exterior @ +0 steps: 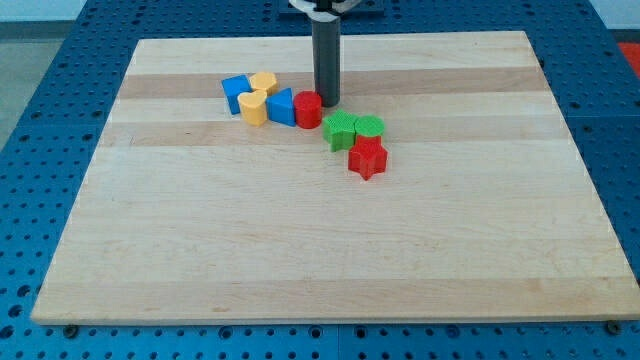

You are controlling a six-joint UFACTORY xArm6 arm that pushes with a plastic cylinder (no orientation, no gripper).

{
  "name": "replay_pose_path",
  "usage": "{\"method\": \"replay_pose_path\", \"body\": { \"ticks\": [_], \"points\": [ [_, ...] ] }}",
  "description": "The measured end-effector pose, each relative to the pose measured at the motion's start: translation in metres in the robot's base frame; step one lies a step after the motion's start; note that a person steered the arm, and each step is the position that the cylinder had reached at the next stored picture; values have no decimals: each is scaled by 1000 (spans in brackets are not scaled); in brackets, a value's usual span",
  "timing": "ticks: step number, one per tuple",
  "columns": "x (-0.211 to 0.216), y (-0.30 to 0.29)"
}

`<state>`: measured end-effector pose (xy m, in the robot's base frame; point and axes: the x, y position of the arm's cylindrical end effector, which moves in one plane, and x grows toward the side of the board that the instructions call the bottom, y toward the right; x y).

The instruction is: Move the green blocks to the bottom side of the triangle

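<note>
Tool: a bare rod, no jaws to part or close, my tip [327, 101] down on the surface [300, 250], touching the red cylinder [307, 109]. Just toward the view's lower right, two ridged green blocks [340, 131] [369, 126], side by side. Blue triangle [282, 106] left of the cylinder.

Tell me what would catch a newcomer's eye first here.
The dark rod comes down from the view's top, my tip just right of the red cylinder. A chain of coloured blocks slants from the blue block at upper left down to the red star, passing two green blocks.
</note>
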<state>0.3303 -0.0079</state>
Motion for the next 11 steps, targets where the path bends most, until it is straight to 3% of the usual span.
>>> {"method": "replay_pose_path", "body": {
  "ticks": [2, 3, 4, 11],
  "points": [
    [21, 124],
    [34, 135],
    [70, 114],
    [72, -4]
  ]
}}
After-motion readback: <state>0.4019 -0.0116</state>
